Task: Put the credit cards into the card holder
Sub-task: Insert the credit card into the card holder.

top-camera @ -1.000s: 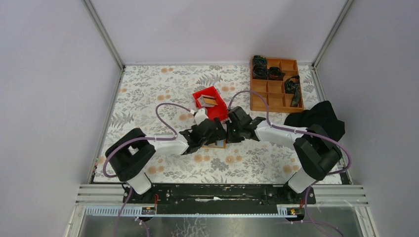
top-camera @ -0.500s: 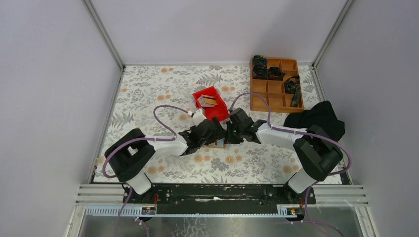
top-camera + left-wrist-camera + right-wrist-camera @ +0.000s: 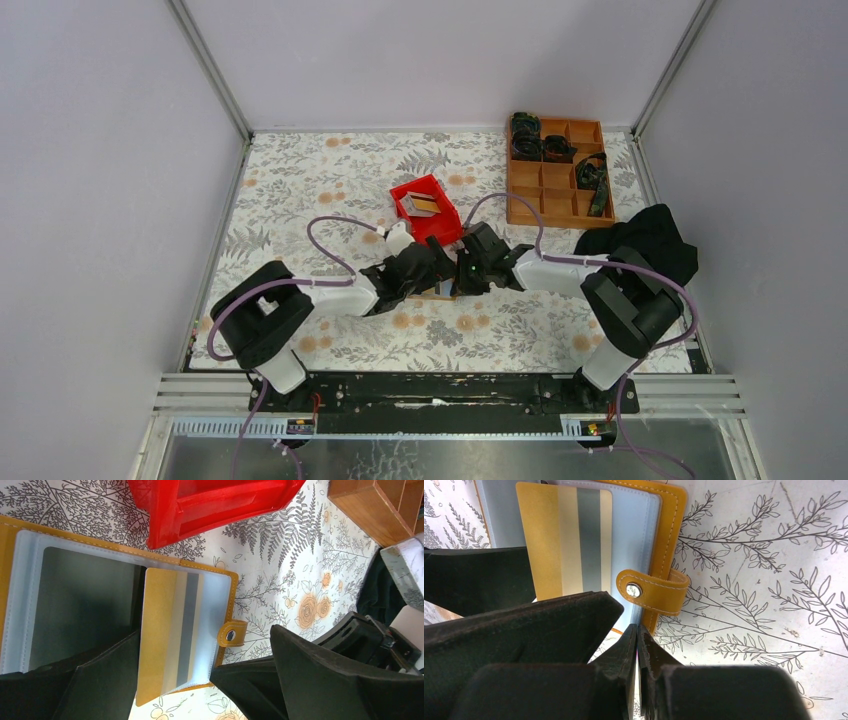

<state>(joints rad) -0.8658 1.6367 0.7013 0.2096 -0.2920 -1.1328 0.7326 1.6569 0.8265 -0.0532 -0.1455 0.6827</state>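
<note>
The card holder (image 3: 231, 605) lies open on the floral mat, tan-orange with clear sleeves and a dark grey panel (image 3: 85, 605). A gold credit card (image 3: 167, 635) with cream and grey stripes lies on its right half, also in the right wrist view (image 3: 566, 545). My left gripper (image 3: 205, 632) is open, its fingers straddling the holder. My right gripper (image 3: 638, 630) is shut on the thin edge of the holder's clear sleeve near the snap tab (image 3: 649, 592). In the top view the left gripper (image 3: 430, 272) and the right gripper (image 3: 462, 272) meet over the holder (image 3: 440, 293), mostly hiding it.
A red plastic bin (image 3: 440, 222) with a small object inside stands just behind the grippers, close in the left wrist view (image 3: 165, 510). A wooden compartment tray (image 3: 585, 208) sits at the back right. A black cloth (image 3: 645, 240) lies right.
The right gripper has edged slightly lower by the holder; the left has stayed still. Less of the holder shows in the top view.
</note>
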